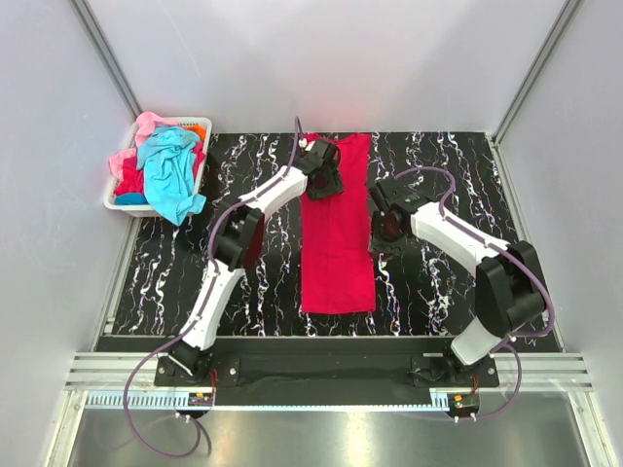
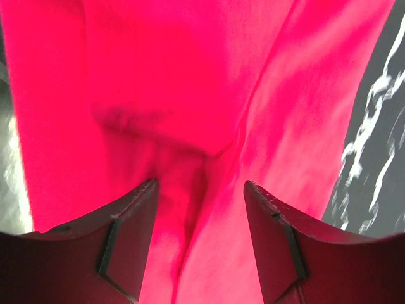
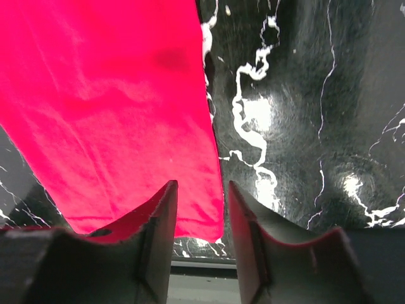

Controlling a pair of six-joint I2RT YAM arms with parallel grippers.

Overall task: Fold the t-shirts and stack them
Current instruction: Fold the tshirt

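**Crimson shirt lies in a strip as both arms hover for the cross fold**

A crimson t-shirt lies flat in the middle of the black marbled surface. It is narrowed to a long strip running from the far edge toward the arm bases. The left fingers hang spread wide over the strip's far end, toward its left side, with nothing between them. The wrist view shows a soft crease in the cloth directly below. The right fingers sit low just beside the shirt's right edge, roughly halfway along. They are parted only narrowly and hold nothing, with the cloth's border showing in the gap beyond them.

In the far left corner a white basket holds the waiting laundry. A turquoise t-shirt spills over its near rim, with a pink t-shirt behind it and a glimpse of an orange t-shirt.

The lengthwise folds appear done, the crosswise fold looks like the step in hand, and no stack has been started. The next move likely calls for each arm to pinch one corner of the same short end through all layers. The right arm would first have to shift to the corner matching the left. Both would then carry that end over evenly so the strip does not skew.
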